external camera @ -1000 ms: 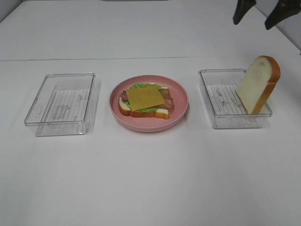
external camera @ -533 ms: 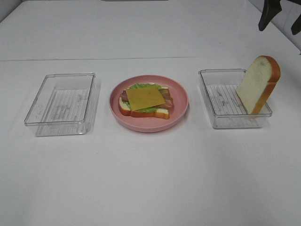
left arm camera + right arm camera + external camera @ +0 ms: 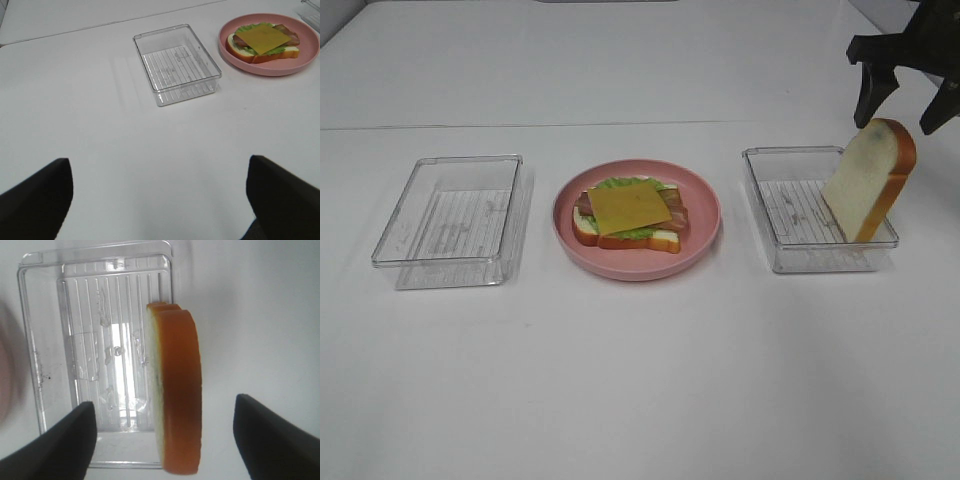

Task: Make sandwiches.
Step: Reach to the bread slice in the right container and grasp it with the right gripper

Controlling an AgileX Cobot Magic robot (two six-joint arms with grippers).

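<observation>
Right gripper point(image 3: 904, 98) has descended, jaws spread, over bread slice point(image 3: 870, 178) standing upright, crust up.

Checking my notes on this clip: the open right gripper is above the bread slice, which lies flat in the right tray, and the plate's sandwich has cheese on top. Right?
Not quite. The bread slice does not lie flat; the exterior high view shows it propped up on edge against the right tray wall. The open right gripper is above it, and cheese tops the plate's sandwich.

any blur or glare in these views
Right wrist view: the end effector fingers are soft dark shapes, the pink smear at the edge is blurred, and the tray floor glares. Exterior high view: even light, sharp. Left wrist view: fingers blurred.
</observation>
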